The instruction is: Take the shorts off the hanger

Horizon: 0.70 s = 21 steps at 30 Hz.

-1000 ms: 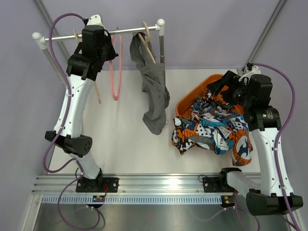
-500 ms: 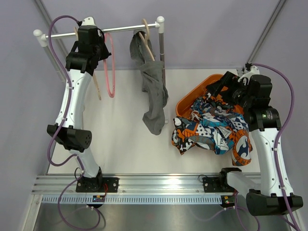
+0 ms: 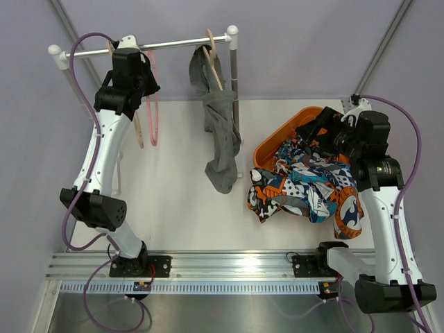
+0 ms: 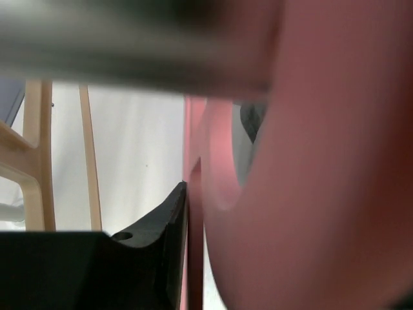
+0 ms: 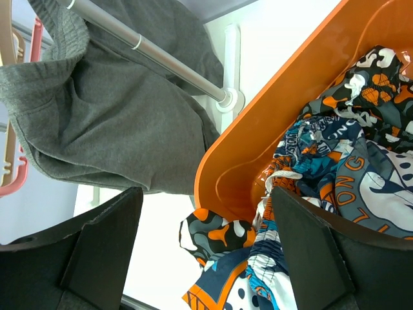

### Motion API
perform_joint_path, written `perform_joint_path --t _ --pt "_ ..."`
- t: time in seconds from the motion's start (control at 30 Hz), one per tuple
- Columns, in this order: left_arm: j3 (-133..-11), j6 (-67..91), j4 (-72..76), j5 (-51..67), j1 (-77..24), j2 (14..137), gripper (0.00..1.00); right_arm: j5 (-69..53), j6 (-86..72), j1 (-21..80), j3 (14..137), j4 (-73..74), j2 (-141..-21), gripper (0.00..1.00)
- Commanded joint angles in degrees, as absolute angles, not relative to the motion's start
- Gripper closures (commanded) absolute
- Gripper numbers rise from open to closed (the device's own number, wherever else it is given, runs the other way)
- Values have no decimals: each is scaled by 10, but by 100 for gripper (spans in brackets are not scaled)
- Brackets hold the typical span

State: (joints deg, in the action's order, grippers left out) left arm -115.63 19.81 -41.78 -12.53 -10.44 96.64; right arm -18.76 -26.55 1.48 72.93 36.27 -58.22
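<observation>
Shorts rundown from the top view, left to right. Up around 10 o'clock the left hand (image 3: 139, 62) is at the rail (image 3: 180, 44), right against a pink hanger (image 3: 152, 104). Its wrist cam is mostly pink blur with one black finger (image 4: 148, 258) showing, but that hand is only slightly open. A bare wooden hanger (image 3: 138, 128) dangles just at the pink one's 9 o'clock.

Toward 12 o'clock the dark grey shorts (image 3: 222, 132) are draped on a second wooden hanger (image 3: 214, 68) on the same rail, hanging limp.

Over at 3 o'clock sits an orange basket (image 3: 274, 139) with the blue-orange-white shorts (image 3: 312, 191) and the camo shorts (image 3: 261, 201) piled in. They spill over its 6 o'clock rim onto the counter (image 3: 173, 201). The right hand (image 5: 203, 258) hovers over the basket's 1 o'clock side, fingers spread wide, holding nothing.
</observation>
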Motion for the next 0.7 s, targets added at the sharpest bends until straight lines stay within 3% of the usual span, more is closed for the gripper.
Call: perform_joint_path --t 0.0,0.03,0.23,0.37,0.67 --pt "-1137 192 -425 -128 -100 922 68 -200 -255 14 729 352 -568 11" --pt "-1133 190 -423 -127 -100 912 61 -200 -255 14 730 352 -566 11" --pt "-1107 173 -411 -130 -119 825 46 -197 -252 14 735 362 -560 11" --pt "-1090 147 -393 -165 -149 769 43 -194 -252 14 737 366 -555 11" --pt "-975 89 -254 -251 -334 654 38 -183 -252 13 738 374 -550 11"
